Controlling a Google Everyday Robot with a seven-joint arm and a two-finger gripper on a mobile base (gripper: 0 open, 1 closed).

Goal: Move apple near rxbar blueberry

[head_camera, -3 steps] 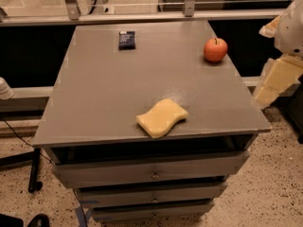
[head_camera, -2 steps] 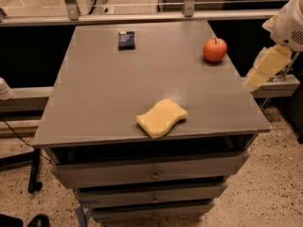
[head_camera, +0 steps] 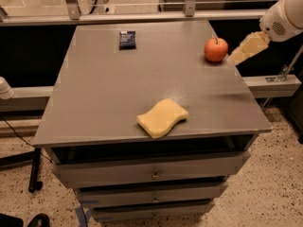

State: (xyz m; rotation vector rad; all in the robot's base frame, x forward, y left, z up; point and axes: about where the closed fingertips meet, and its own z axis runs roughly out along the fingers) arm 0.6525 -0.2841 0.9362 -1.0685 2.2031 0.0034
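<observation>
Pincer (head_camera: 238, 56) has moved in, now just beside apple (head_camera: 216, 49); open/closed can't tell. Rxbar blueberry (head_camera: 127, 39), sponge (head_camera: 162, 117) unmoved on desk (head_camera: 104, 93).

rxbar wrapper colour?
Dark navy rxbar with pale print, camera view; gripper hovers beside the apple.

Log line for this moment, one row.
pincer: just right of apple | apple: rear right | rxbar blueberry: rear left | sponge: front centre
</observation>
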